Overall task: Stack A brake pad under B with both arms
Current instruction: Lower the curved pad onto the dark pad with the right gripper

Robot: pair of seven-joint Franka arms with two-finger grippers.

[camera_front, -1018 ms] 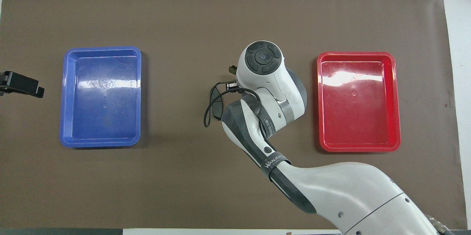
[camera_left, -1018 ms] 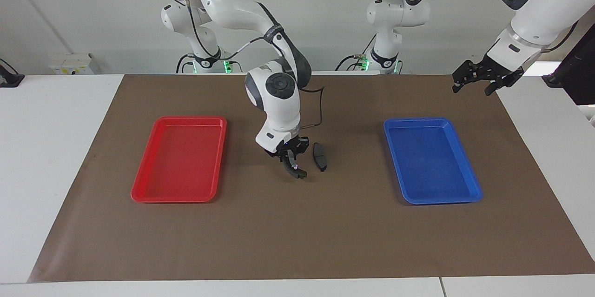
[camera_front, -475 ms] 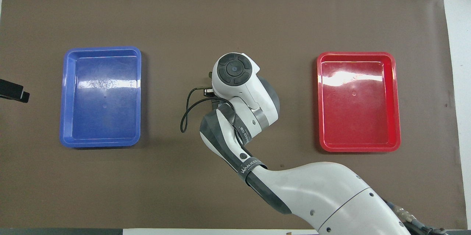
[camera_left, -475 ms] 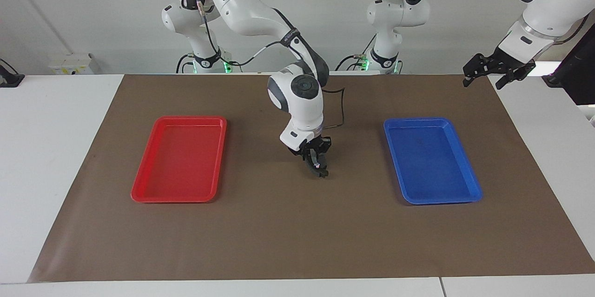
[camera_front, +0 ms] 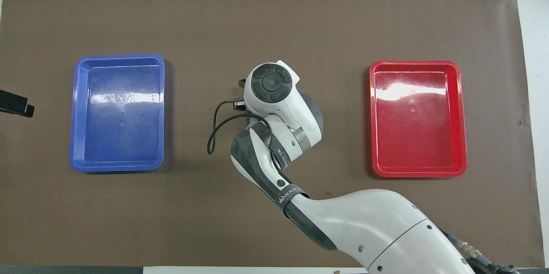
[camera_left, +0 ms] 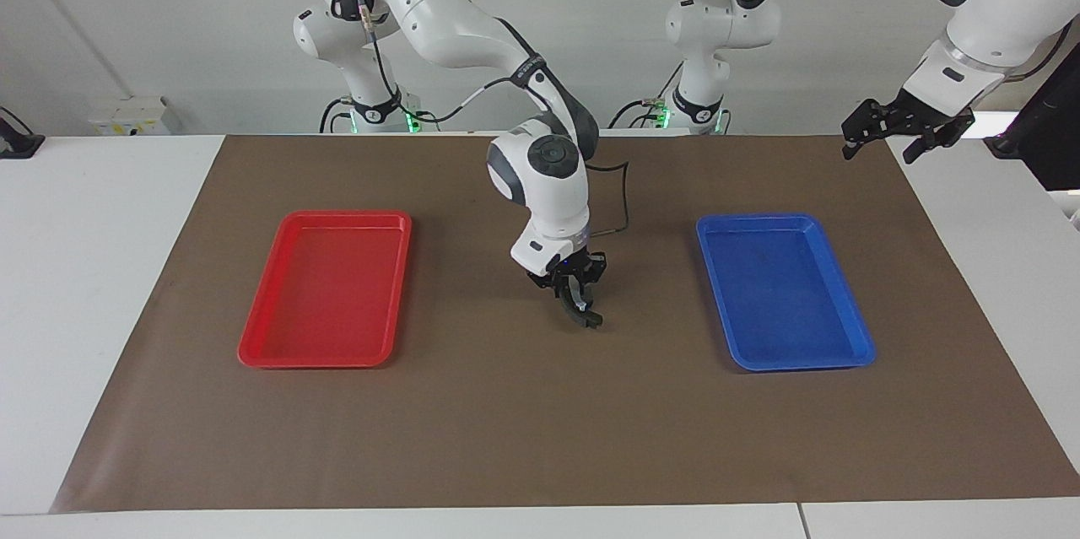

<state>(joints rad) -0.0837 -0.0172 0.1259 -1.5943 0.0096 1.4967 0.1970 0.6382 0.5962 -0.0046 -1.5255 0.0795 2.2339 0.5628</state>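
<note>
You are looking at a robotics lab, not a home or a shop. Two white robot arms stand on bases at the edge of a white bench, cables trailing from them and green lights glowing at their feet. A plain brown mat covers the working area, with a red tray and a blue tray set well apart on it. The wall is bare and pale grey.
</note>
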